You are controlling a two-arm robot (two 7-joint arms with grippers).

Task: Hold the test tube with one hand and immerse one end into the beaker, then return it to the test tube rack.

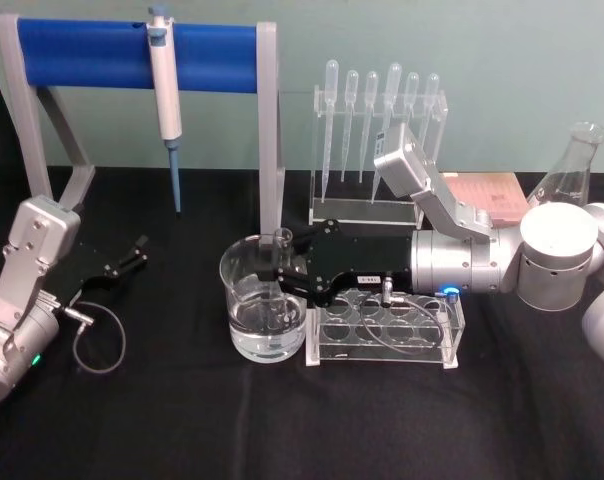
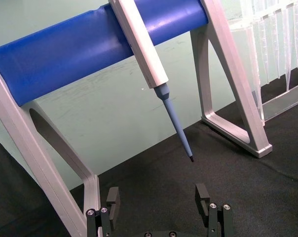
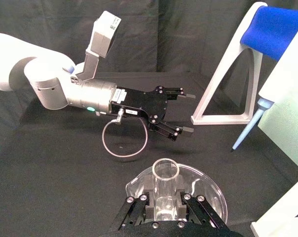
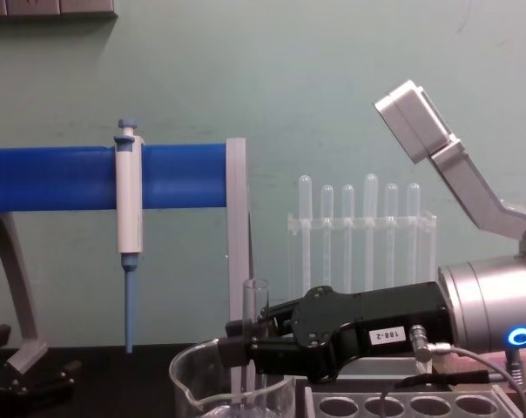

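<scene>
Test tube (image 1: 280, 243), seemingly between right gripper (image 1: 278, 272) fingers (image 3: 198, 212)

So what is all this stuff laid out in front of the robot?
beaker: one, clear, part-filled, table centre
test tube: one, clear, upright, lower end in beaker
test tube rack: one, clear, right of beaker
plastic pipettes: six, clear, racked at back
pipette: one, white, blue tip, hanging on blue-barred stand
flask: one, clear, back right
right end effector: one, black, shut on test tube
left end effector: one, black, open, parked left
</scene>
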